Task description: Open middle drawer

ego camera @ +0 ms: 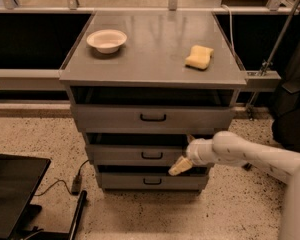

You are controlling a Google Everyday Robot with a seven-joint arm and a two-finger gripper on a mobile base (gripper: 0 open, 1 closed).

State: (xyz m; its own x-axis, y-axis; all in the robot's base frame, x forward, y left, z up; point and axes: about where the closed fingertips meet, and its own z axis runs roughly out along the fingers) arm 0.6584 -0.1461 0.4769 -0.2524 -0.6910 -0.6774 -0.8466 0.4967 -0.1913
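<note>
We see the middle drawer (117, 154), a shallow grey metal front with a small black loop handle (152, 155) at its centre. It sits second in a stack of three under the bench (150, 66), with a dark gap above it. Just right of the handle is the gripper (181, 155), its tan fingers (180, 166) spread apart. One tip is at the drawer's upper edge and the other near its lower edge, and they clamp on nothing. The white arm (250, 156) reaches in from the right.

Above is the taller top drawer (115, 118), and below is the narrower lowest drawer (125, 181). On the bench top a white bowl (106, 40) stands at the back left, and a yellow sponge (199, 57) lies well apart on the right. On the speckled floor (35, 134) at left we see a dark flat panel (10, 194) and a thin cable (57, 183).
</note>
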